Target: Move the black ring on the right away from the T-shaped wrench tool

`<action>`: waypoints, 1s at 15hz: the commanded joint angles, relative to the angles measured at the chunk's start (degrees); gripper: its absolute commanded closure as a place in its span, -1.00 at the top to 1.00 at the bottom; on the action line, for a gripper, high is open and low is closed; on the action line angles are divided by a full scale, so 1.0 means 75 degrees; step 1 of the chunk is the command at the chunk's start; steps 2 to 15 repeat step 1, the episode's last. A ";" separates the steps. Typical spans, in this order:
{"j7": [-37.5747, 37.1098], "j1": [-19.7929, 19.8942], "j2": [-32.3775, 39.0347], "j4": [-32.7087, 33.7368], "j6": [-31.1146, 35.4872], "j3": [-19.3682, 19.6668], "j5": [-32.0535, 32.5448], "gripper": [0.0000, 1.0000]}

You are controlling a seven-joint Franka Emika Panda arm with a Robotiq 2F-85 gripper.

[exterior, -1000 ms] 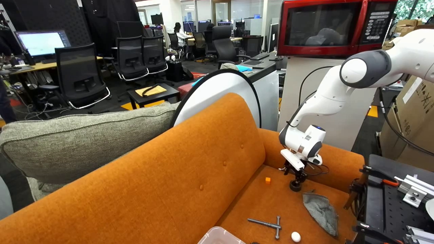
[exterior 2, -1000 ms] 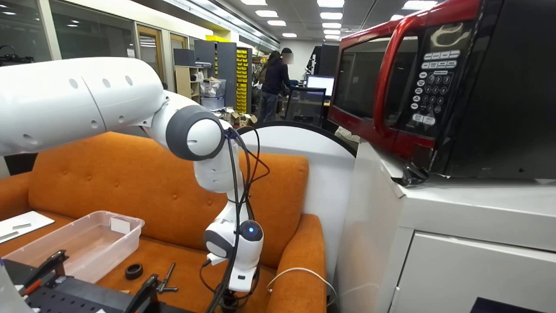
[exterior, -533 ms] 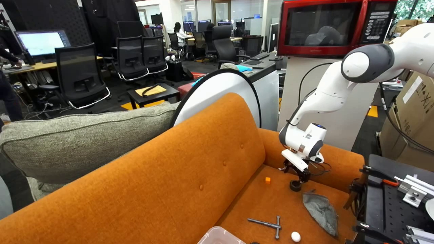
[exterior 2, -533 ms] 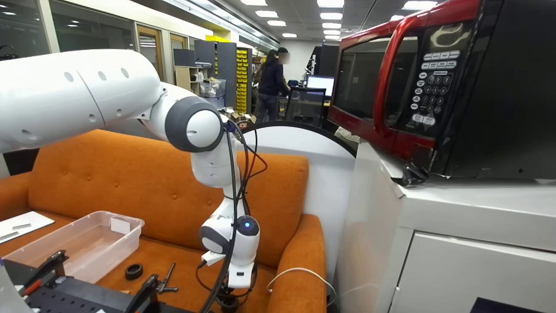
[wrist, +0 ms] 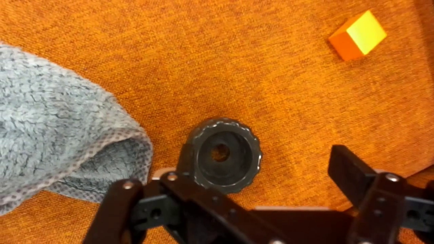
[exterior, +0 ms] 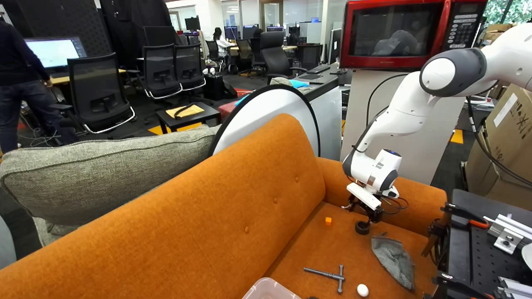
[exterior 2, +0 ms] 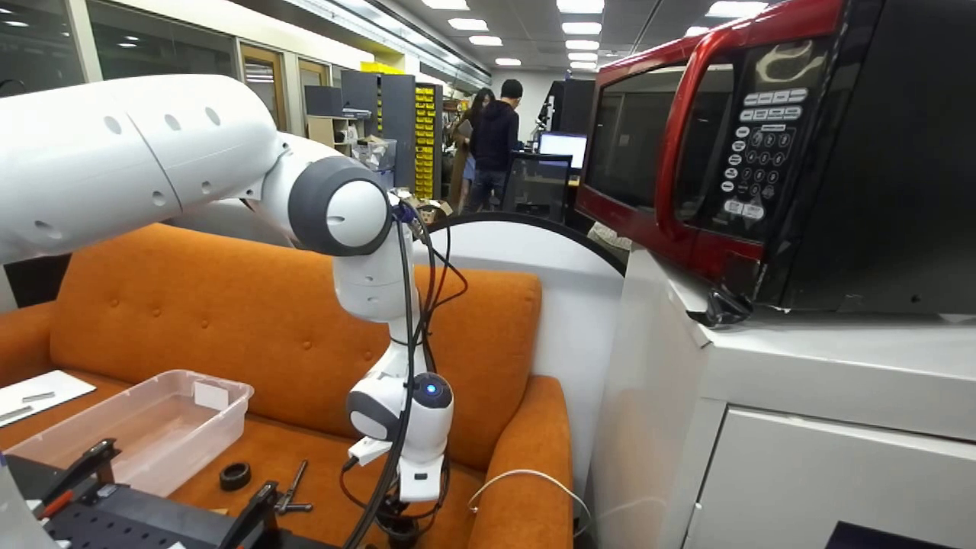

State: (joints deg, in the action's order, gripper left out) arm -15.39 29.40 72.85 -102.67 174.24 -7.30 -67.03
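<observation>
The pincer (wrist: 266, 162) is spread, its jaws standing wide apart. In the wrist view the black ring (wrist: 239, 159) shows between them, close beside the left-hand jaw and well clear of the opposite one; whether it touches the nearer jaw cannot be told. The ring lies on the bench (exterior: 316, 245), the seat of an orange sofa (exterior: 266, 166), with its hollow face up, a scalloped rim and a small central hole. Just to its left in that view is a folded grey cloth (wrist: 61, 122); toward the upper right, apart from the ring, sits a small orange cube (wrist: 359, 35).

Farther out, in an exterior view, the T-shaped wrench tool (exterior: 326, 274) lies flat, well apart from the ring, with a white ball (exterior: 362, 290) near its crossbar. In an exterior view, a second ring (exterior 2: 236, 483), also black, lies between the tool and a clear plastic tub (exterior 2: 206, 438). The white robot arm (exterior: 390, 120) reaches down to the pincer. A red microwave (exterior 2: 877, 168) stands on a white cabinet (exterior 2: 839, 480).
</observation>
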 commanded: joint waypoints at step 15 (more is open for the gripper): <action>0.0000 0.0000 0.0000 -0.0001 0.0000 0.0000 0.0000 1.00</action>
